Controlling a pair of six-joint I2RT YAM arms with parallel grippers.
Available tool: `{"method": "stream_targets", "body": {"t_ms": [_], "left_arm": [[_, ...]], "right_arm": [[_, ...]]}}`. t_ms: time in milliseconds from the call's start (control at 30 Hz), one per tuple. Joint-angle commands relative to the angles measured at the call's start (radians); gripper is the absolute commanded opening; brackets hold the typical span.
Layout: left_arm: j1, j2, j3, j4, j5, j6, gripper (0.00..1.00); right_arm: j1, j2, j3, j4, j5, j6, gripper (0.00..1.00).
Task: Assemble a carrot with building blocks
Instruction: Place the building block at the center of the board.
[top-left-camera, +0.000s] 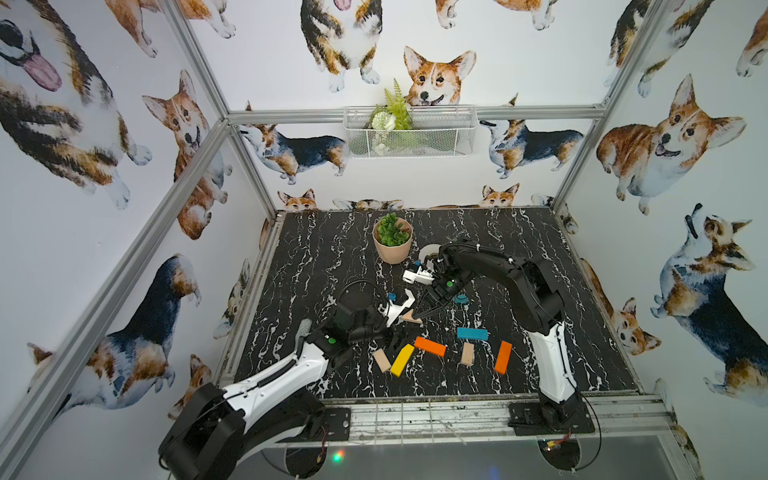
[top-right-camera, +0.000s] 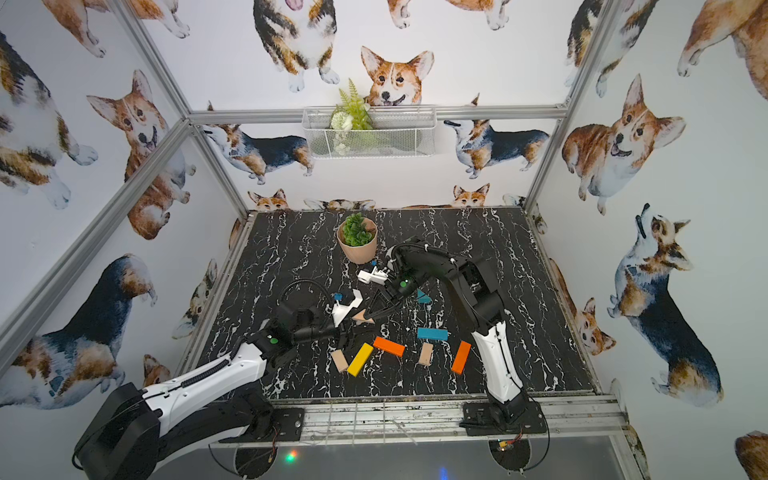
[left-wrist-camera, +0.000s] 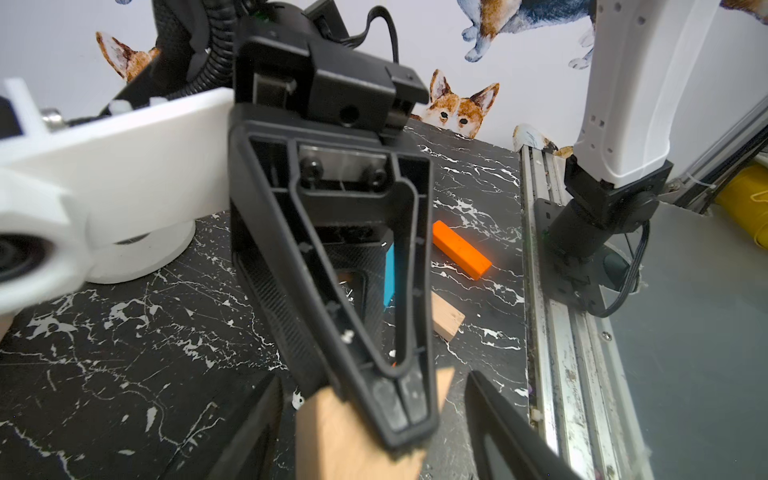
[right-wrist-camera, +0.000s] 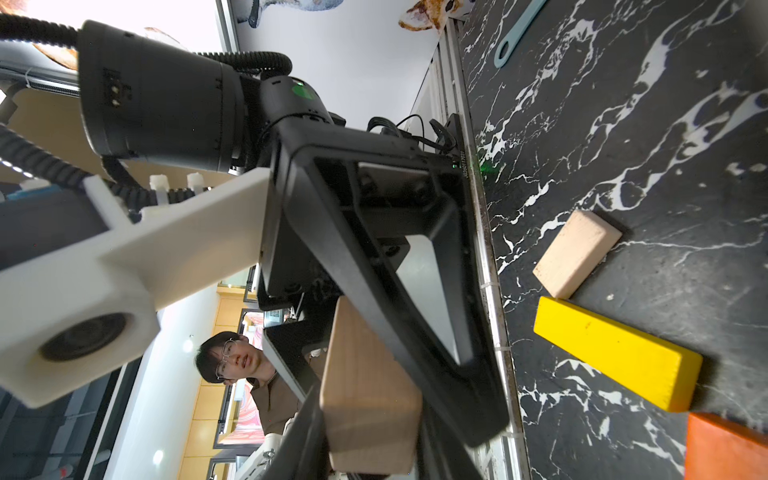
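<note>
No carrot is built yet. The blocks lie loose on the near half of the table (top-left-camera: 316, 266). At the left, a wood block (top-left-camera: 381, 360) sits just beside the yellow bar (top-left-camera: 402, 360).

Next comes the left gripper (left-wrist-camera: 372, 386). Its jaws are spread to either side of the wood triangle (top-left-camera: 409, 319) and are not touching it. The right gripper (top-left-camera: 419, 316) pinches that triangle and seems to hold it clear of the table.

Further right are an orange bar (top-left-camera: 430, 347), the blue triangle (top-left-camera: 460, 299), the blue bar (top-left-camera: 472, 333), a second wood block (top-left-camera: 468, 354) and a second orange bar (top-left-camera: 503, 356).

This looks like a handover of the triangle. The left jaws would need to close squarely on its free faces before the right jaws let go.
</note>
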Motion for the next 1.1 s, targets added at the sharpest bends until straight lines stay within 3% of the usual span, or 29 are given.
{"method": "stream_targets", "body": {"t_ms": [0, 33, 67, 100, 133, 167, 267, 567, 767, 1067], "left_arm": [[-0.003, 0.000, 0.005, 0.019, 0.011, 0.016, 0.72], [-0.003, 0.002, 0.005, 0.018, 0.010, 0.015, 0.72], [-0.002, 0.003, 0.005, 0.018, 0.009, 0.015, 0.72], [-0.002, 0.004, 0.006, 0.018, 0.009, 0.013, 0.72], [-0.003, 0.002, 0.006, 0.018, 0.009, 0.013, 0.72], [-0.002, 0.000, 0.006, 0.015, 0.007, 0.013, 0.72], [-0.002, -0.005, 0.002, 0.018, 0.002, 0.012, 0.72], [-0.002, -0.019, -0.001, 0.019, 0.014, 0.012, 0.72], [-0.005, -0.013, 0.003, 0.011, 0.003, 0.019, 0.71], [-0.008, -0.066, -0.024, 0.017, -0.062, 0.028, 0.70]], "right_arm": [[-0.004, -0.042, -0.024, -0.090, -0.003, 0.043, 0.00], [-0.002, -0.083, -0.067, 0.088, 0.055, 0.222, 0.00], [0.008, -0.159, -0.157, 0.392, 0.228, 0.554, 0.00], [0.022, -0.243, -0.254, 0.644, 0.460, 0.802, 0.00], [0.021, -0.287, -0.294, 0.713, 0.490, 0.836, 0.00], [0.005, -0.301, -0.296, 0.706, 0.373, 0.811, 0.00], [0.024, -0.325, -0.265, 0.644, 0.489, 0.819, 0.00], [0.030, -0.282, -0.250, 0.678, 0.325, 0.817, 0.00], [0.036, -0.298, -0.193, 0.616, 0.304, 0.790, 0.00], [0.047, -0.331, -0.235, 0.625, 0.294, 0.789, 0.00]]}}
